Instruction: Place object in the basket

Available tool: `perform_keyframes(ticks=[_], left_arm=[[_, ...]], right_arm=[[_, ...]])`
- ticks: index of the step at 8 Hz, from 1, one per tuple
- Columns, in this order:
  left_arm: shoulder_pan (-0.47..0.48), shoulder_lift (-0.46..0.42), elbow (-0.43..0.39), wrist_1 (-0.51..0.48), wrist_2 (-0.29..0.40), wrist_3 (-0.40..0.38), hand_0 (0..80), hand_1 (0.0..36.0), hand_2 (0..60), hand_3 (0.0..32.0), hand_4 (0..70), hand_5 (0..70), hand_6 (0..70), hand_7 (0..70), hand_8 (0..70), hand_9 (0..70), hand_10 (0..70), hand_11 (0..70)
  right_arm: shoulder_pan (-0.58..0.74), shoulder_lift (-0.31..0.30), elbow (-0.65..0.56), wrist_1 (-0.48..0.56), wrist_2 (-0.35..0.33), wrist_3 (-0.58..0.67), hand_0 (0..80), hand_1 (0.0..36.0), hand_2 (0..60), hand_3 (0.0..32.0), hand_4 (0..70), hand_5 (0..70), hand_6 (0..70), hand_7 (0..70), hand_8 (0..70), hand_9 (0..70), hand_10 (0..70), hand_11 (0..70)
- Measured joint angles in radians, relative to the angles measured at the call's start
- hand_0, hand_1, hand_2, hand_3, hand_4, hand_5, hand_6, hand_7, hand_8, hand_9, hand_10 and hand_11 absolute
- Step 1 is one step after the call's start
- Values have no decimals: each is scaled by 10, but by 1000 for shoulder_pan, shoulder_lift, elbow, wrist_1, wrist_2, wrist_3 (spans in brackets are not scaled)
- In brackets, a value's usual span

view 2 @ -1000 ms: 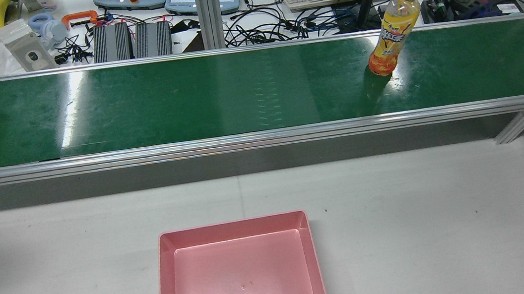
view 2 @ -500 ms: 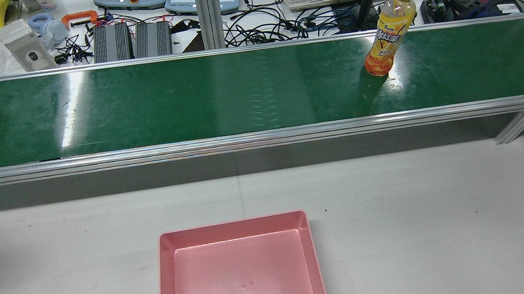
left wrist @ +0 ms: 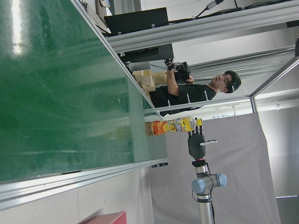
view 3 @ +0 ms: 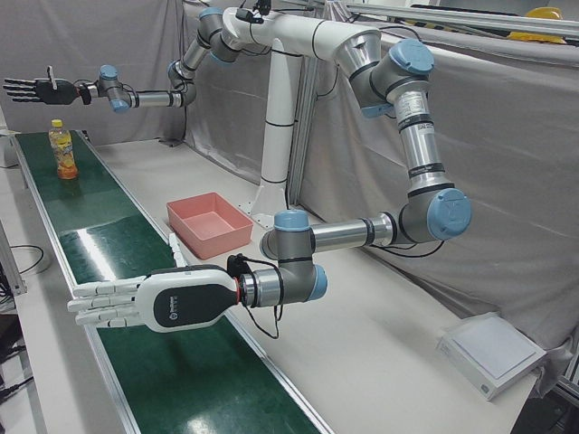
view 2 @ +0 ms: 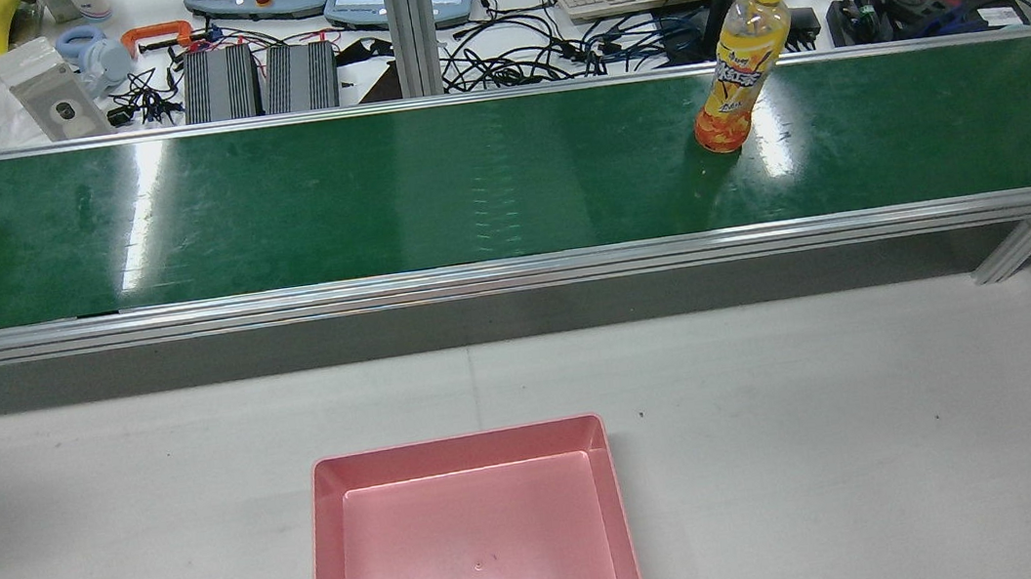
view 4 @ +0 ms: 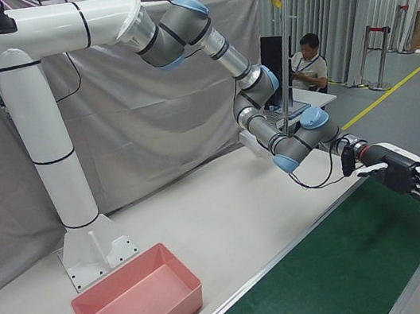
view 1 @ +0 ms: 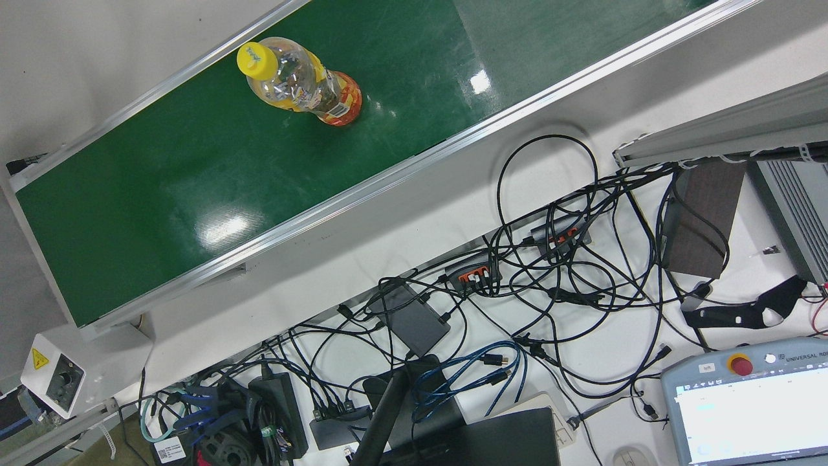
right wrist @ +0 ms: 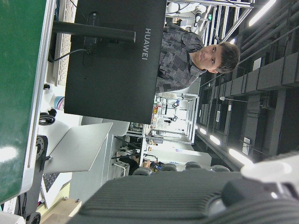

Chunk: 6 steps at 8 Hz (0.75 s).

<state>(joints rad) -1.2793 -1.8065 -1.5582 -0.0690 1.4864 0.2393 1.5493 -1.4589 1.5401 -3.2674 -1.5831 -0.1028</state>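
The orange drink bottle (view 2: 737,65) stands upright midway across the conveyor belt, below the right hand's (view 3: 32,89) spread, empty fingers (view 3: 13,88); the left hand (view 3: 136,303) is splayed and empty, well apart.

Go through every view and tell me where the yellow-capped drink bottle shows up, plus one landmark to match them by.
Front view: bottle, upper left, on the green belt.
Rear view: bottle, upper right, midway across the belt.
Left-front view: bottle, far left, below the right hand.
Right-front view: not in it.
Left hand view: bottle, centre, lying sideways in the picture.
Right hand view: not in it.
Shared landmark: the green belt.
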Motion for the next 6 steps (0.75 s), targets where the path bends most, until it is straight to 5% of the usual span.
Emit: perform_keyframes(ticks=[6], left_arm=[[0,-1,0,1,1,0,477,130,7,0,5,50,0,0,0,0,59,104]], right_arm=[[0,-1,0,0,0,0,0,0,0,0,0,0,0,0,0,0,0,0]])
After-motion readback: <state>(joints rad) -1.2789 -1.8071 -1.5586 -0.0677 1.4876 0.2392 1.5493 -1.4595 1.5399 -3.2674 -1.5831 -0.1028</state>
